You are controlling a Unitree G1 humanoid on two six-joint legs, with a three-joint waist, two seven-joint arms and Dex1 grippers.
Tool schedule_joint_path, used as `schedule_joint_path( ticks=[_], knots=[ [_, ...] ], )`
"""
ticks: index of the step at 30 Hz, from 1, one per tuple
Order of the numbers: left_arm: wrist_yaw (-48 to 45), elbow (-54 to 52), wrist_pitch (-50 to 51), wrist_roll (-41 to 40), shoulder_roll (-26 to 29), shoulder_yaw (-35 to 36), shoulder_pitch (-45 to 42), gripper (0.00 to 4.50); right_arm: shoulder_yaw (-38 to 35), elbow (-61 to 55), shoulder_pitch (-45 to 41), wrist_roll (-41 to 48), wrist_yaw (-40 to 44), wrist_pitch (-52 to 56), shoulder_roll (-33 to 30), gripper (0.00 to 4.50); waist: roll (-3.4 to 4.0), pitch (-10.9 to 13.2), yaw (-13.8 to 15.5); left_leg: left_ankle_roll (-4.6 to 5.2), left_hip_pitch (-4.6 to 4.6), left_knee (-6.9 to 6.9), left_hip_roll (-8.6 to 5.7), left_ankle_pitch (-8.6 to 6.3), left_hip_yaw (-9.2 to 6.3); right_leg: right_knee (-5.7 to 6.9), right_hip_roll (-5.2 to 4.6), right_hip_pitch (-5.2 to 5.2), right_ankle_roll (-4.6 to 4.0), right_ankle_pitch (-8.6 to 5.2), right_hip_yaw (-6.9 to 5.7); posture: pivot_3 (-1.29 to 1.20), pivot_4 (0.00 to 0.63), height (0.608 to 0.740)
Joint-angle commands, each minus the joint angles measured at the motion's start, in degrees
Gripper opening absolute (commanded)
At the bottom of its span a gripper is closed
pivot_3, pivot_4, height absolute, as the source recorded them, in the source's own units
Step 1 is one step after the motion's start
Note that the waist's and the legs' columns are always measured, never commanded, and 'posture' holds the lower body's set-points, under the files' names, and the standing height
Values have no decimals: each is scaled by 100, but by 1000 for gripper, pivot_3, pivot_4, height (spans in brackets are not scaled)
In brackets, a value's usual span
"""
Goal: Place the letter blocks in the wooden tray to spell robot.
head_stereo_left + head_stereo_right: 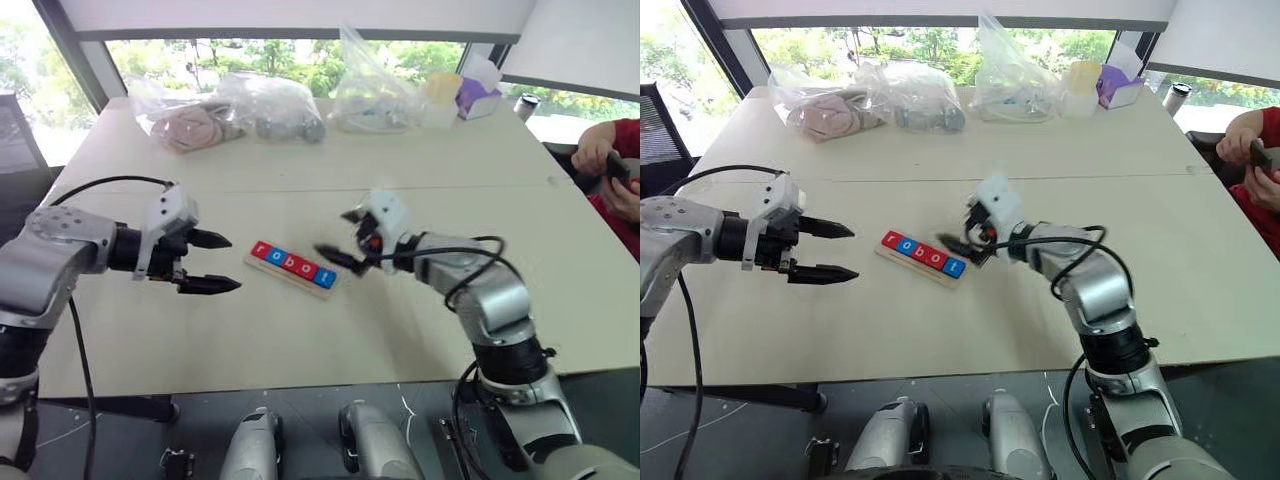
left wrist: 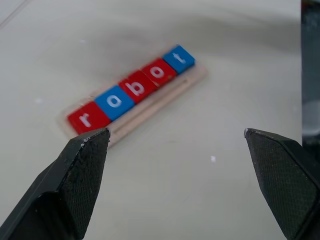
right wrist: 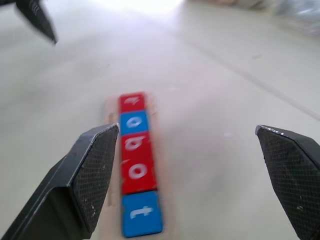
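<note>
Wooden tray (image 1: 291, 269) sits mid-bench (image 1: 300, 190), long axis slanted from 10 o'clock to 4 o'clock in the head views. All five letter blocks (image 2: 135, 88) are in it, in one row, edges touching: red r, blue o, red b, red o, blue t, reading "robot" from the robot's side. Blocks fill the far strip of the tray; a bare wood strip runs along the near edge, visible in the left wrist view. Left gripper (image 1: 212, 262) hangs above the bench at 9 o'clock of the tray, near it but apart, fingers (image 2: 82, 170) spread wide, nothing between them, tips aimed toward the tray's r end. Right gripper (image 1: 345, 240) is off the surface at 3 o'clock of the tray, just beside the t end, not touching any block as far as I can see; fingers (image 3: 95, 165) spread wide and empty, row of blocks seen running away between them in the right wrist view, t nearest. That view is motion-blurred, so the letters are soft. Far edge of the bench at 12 o'clock: clear plastic bags (image 1: 225, 112) with stuff inside, contents hard to make out, plus a tissue box (image 1: 478, 97) toward 1 o'clock. A person in a red sleeve (image 1: 620, 135) sits at 2 o'clock past the bench corner, hands holding a dark object.
</note>
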Motion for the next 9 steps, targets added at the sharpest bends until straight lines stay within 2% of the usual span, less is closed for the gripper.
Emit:
schedule_joint_path(
  ticks=[1, 4, 9],
  knots=[
    [238, 171, 108, -54, 127, 492, 150, 4500, -946, -1031, 451, 681, -38, 626, -261, 4462, 0, 0, -10, 0, 0, 0, 0, 0, 0, -1, 0, -1, 1, 1, 0, 0, 150, 740],
    [275, 35, 31, -79, 227, 781, 727, 4500, -1368, -1789, 1343, 1187, 222, 1007, -717, 4462, 0, 0, -31, 3, 1, -12, 1, -3, 3, -6, -4, -2, 4, -2, 0, 0, 150, 740],
    [658, -96, -407, 348, 281, 949, 1617, 4500, -1640, -2162, 2440, 1507, 322, 926, -1142, 4462, -1, -1, -70, 2, 16, -33, 6, -3, 4, -8, -12, -4, -2, -3, 3, 0, 150, 740]
  ],
)
